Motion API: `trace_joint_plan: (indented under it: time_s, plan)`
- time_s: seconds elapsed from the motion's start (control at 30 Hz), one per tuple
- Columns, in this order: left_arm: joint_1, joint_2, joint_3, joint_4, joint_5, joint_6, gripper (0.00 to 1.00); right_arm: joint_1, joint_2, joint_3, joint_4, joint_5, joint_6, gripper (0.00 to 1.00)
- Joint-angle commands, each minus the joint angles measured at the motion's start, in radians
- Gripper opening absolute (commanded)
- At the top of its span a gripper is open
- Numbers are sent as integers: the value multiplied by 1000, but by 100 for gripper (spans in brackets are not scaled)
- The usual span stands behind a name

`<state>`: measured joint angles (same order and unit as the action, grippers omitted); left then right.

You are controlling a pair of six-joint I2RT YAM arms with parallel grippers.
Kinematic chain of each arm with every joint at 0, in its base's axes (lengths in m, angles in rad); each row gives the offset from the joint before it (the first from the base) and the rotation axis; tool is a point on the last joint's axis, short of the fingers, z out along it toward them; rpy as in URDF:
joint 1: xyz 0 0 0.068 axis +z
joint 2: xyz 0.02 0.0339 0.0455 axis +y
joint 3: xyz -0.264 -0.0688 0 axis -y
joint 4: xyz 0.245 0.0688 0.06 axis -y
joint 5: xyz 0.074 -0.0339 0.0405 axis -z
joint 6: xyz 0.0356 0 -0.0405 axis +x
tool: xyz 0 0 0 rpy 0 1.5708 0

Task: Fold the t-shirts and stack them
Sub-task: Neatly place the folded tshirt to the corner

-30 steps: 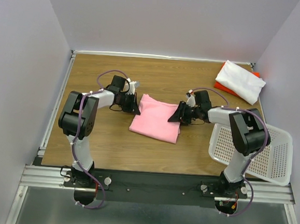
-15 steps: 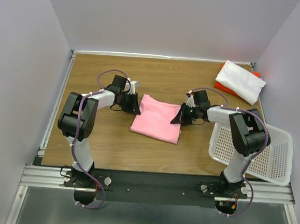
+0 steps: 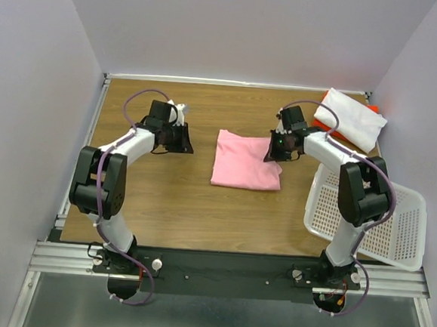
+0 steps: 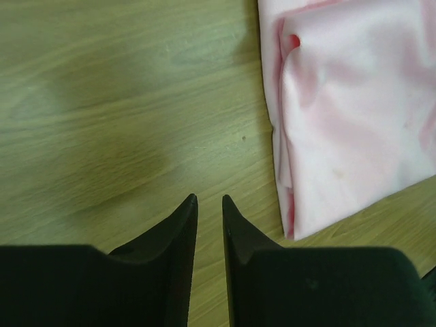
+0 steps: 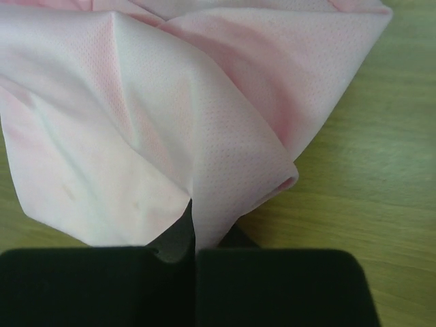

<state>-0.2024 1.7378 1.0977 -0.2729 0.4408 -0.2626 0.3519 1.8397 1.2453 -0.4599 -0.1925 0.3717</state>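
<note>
The pink t-shirt (image 3: 247, 160) lies folded into a rough square near the middle of the bench (image 3: 163, 197). The right gripper (image 3: 275, 151) is at the shirt's far right corner, its jaws closed tight on a pinch of the pink cloth, which bunches up and drapes over the fingertips in the wrist view. The left gripper (image 3: 184, 142) sits over bare wood to the left of the shirt, well apart from it, with its jaws only a narrow slit apart and nothing between them. In the far right corner the white t-shirt (image 3: 350, 118) rests folded on top of the orange-red t-shirt (image 3: 323, 128), of which only an edge shows. A white perforated basket (image 3: 395, 223) hangs over the bench's near right edge.
</note>
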Motion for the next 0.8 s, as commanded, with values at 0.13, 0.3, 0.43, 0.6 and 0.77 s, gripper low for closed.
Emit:
trace_joint_plan:
  time_s: [0.13, 0.3, 0.43, 0.6, 0.77]
  plan:
    - [63, -170, 39, 14, -56, -15, 29, -4, 125, 264, -181, 186, -120, 0]
    - [98, -248, 67, 34, -25, -55, 29, -11, 213, 402, -244, 268, -151, 0]
    - [118, -296, 67, 57, 16, -93, 29, -27, 254, 509, -289, 324, -175, 0]
    - [126, -319, 31, 70, 56, -102, 29, -54, 349, 690, -356, 415, -201, 0]
    - [149, -317, 22, 89, 53, -105, 29, -102, 471, 948, -422, 515, -257, 0]
